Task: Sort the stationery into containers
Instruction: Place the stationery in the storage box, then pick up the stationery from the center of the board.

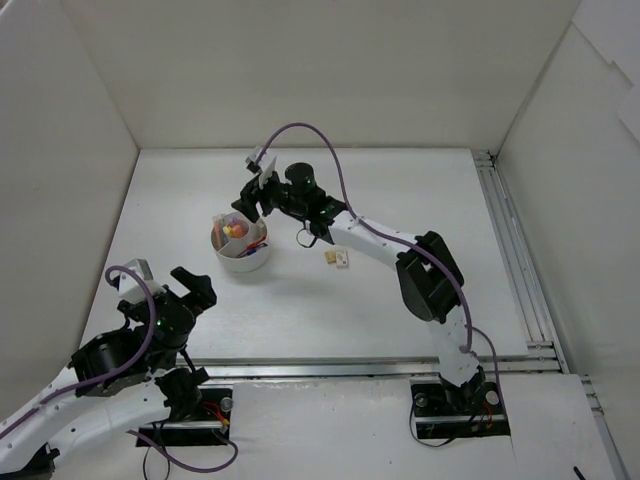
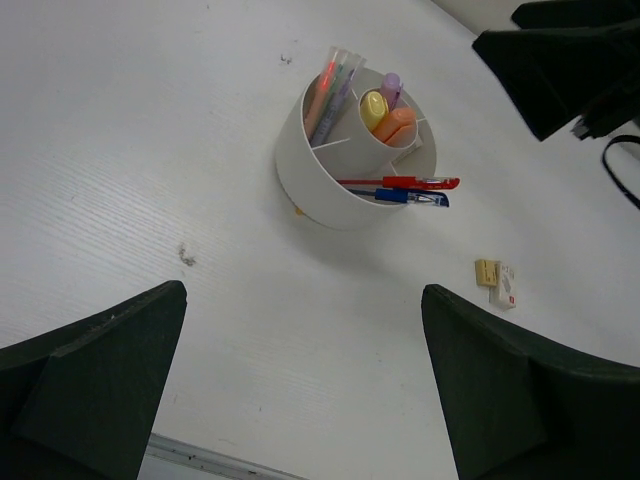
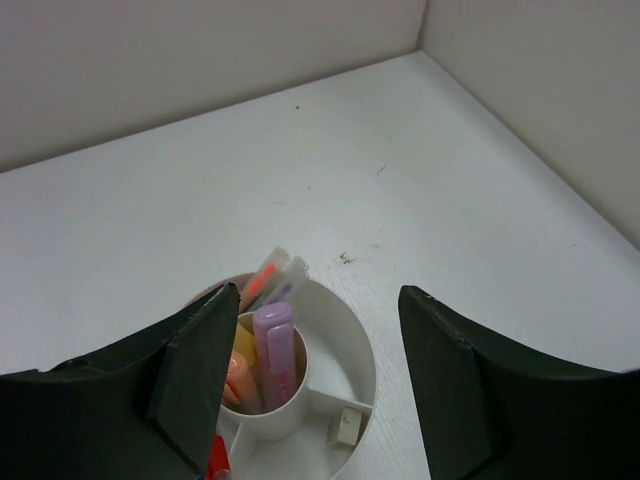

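Note:
The round white cup [image 1: 243, 264] with inner dividers stands left of the table's middle. Its centre tube holds purple [image 3: 275, 345], yellow [image 2: 373, 108] and orange [image 2: 397, 124] markers. Thin capped pens [image 2: 330, 85] lean in an outer compartment. A red pen [image 2: 400, 183] and a blue pen [image 2: 412, 198] poke out over the rim. A small cream eraser [image 3: 345, 427] lies in another compartment. My right gripper [image 3: 320, 293] hangs open just above the cup [image 3: 365, 360], with nothing between its fingers. My left gripper [image 2: 303, 290] is wide open and empty, near the table's front left.
Two small eraser blocks, one yellowish [image 2: 486, 271] and one white with a red label [image 2: 505, 285], lie side by side on the table right of the cup [image 2: 310, 180]. White walls enclose the table. A metal rail [image 1: 510, 250] runs along the right side.

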Controlling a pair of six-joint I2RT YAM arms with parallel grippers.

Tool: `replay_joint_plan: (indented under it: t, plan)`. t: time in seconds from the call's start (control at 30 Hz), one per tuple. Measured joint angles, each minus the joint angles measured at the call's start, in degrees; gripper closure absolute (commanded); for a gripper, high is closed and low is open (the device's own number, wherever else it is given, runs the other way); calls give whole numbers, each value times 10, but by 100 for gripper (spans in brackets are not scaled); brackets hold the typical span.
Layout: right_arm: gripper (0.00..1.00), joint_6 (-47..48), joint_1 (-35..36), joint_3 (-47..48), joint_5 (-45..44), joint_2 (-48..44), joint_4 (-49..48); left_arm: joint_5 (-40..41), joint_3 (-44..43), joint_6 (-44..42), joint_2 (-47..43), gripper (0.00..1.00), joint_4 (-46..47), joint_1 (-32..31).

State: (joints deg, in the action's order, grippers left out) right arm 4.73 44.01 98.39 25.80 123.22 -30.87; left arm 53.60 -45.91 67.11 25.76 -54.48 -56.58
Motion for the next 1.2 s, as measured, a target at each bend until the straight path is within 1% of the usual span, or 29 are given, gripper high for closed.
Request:
replay_joint_plan:
  t: [0.03, 0.1, 0.23, 0.3, 0.37, 0.43, 0.53, 0.6, 0.7, 0.83, 0.93, 1.0, 1.1, 1.2]
  plan:
    - [33, 0, 1, -7, -5, -16, -2, -1, -2, -6, 7, 0, 1, 0]
    - [2, -2, 3, -25, -23, -52, -3, -4, -9, -15, 26, 0, 6, 0]
    - [2, -20, 4, -105, -93, -154, -23, -16, -40, -56, 80, 0, 30, 0]
    - [2, -41, 0, -162, -142, -216, -29, -33, -50, -93, 108, 0, 65, 3]
    - [2, -66, -9, -228, -189, -279, -33, -67, -56, -136, 137, 0, 108, 22]
    - [2, -91, -24, -293, -230, -339, -40, -123, -60, -179, 171, 0, 148, 59]
    - [2, -121, -46, -405, -290, -438, -41, -242, -78, -246, 240, 0, 203, 129]
    - [2, -138, -52, -480, -331, -506, -34, -296, -98, -278, 290, 0, 236, 136]
    - [2, -160, -53, -555, -385, -598, 14, -362, -139, -313, 377, 0, 270, 118]
    - [2, -184, -53, -583, -455, -699, 103, -417, -225, -338, 500, 0, 291, 101]
    - [2, -198, -53, -591, -502, -772, 155, -432, -304, -340, 603, 0, 292, 96]
    - [2, -204, -53, -598, -528, -814, 177, -433, -335, -333, 654, 0, 285, 97]
    - [2, -212, -53, -617, -555, -857, 206, -436, -358, -316, 714, 0, 274, 104]
    - [2, -214, -53, -626, -569, -869, 233, -437, -385, -296, 772, 0, 256, 112]
